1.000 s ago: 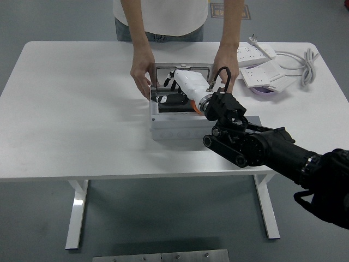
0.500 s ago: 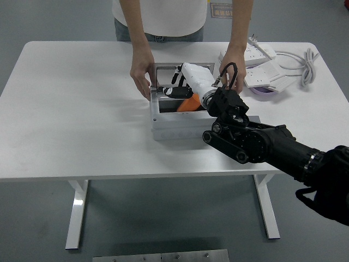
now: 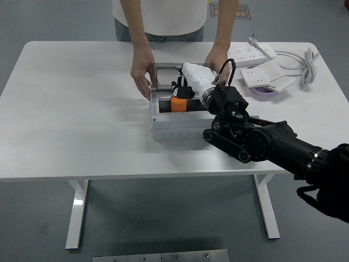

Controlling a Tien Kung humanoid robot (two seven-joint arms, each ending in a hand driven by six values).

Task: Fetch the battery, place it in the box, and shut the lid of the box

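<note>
Head view shows my right hand (image 3: 203,90) reaching in from the lower right of the frame to the middle, where the white box (image 3: 180,117) sits on the white table (image 3: 71,109). My white hand points toward the upper left and is closed around the battery (image 3: 179,103), an orange and black piece that now hangs at the box's open top, just under my fingertips. My left hand is nowhere in the frame.

A second ago the battery lay lower and flatter, partly under my hand; half a second ago the orange part had tipped toward the box's right side. Now it stands more upright, near the centre of the opening, and my hand has shifted up and to the right over the box. I judge that I am still working the battery into its seat, not letting go yet. Whether its lower end already touches the floor of the box I cannot tell.

At the top of the frame a person stands behind the table. One hand (image 3: 143,76) grips the box's left side and the other hand (image 3: 215,57) rests at the upper right, holding the grey lid (image 3: 163,73) upright. The lid stays open, so closing it remains to be done. Power strips (image 3: 256,60) lie at the upper right.
</note>
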